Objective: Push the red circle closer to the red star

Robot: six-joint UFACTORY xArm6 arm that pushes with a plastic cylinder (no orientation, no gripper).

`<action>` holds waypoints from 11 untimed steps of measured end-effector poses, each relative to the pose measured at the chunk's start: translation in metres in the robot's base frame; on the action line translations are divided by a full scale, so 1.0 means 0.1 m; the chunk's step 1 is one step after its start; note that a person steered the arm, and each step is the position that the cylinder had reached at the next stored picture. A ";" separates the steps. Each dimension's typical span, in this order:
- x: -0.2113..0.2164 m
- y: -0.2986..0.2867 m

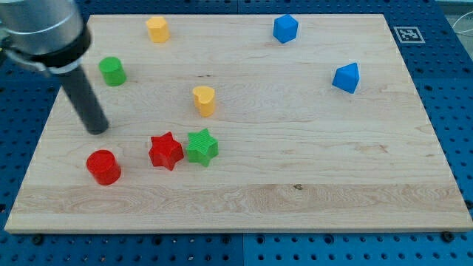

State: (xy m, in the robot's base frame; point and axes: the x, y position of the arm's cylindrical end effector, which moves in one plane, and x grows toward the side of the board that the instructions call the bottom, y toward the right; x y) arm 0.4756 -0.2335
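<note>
The red circle lies near the board's lower left. The red star lies a short way to its right, with a gap between them. A green star touches the red star's right side. My tip rests on the board just above the red circle, slightly to its left, and does not touch it. The dark rod slants up to the view's top left.
A green circle lies at upper left. A yellow block is near the top edge and another yellow block is above the stars. Two blue blocks lie at upper right. The wooden board sits on a blue pegboard.
</note>
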 end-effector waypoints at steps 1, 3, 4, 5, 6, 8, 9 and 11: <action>0.21 -0.34; 0.83 -0.44; 1.14 -0.20; 1.14 0.06; 0.96 0.23; 0.78 0.55; 0.77 0.59; 0.36 0.29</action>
